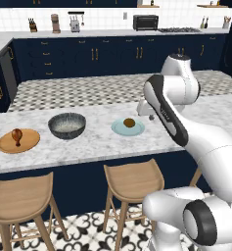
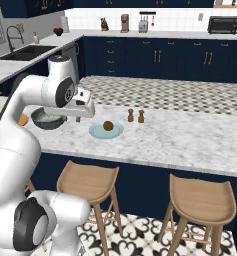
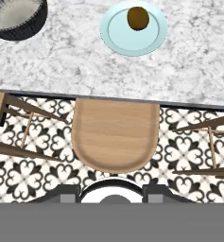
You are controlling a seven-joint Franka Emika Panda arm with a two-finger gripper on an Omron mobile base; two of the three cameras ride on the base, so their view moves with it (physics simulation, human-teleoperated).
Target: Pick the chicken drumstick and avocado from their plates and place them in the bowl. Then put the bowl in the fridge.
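I see the avocado (image 1: 129,122) on the pale blue plate (image 1: 118,129), the chicken drumstick (image 1: 16,135) on the wooden plate (image 1: 32,141), and the bowl (image 1: 67,125) between them on the marble worktop (image 1: 88,147). My pincer stands open.

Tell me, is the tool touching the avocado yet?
Apart. In the hand view the avocado lies alone on the pale blue plate at the top of the frame, with open counter and a stool between it and the camera.
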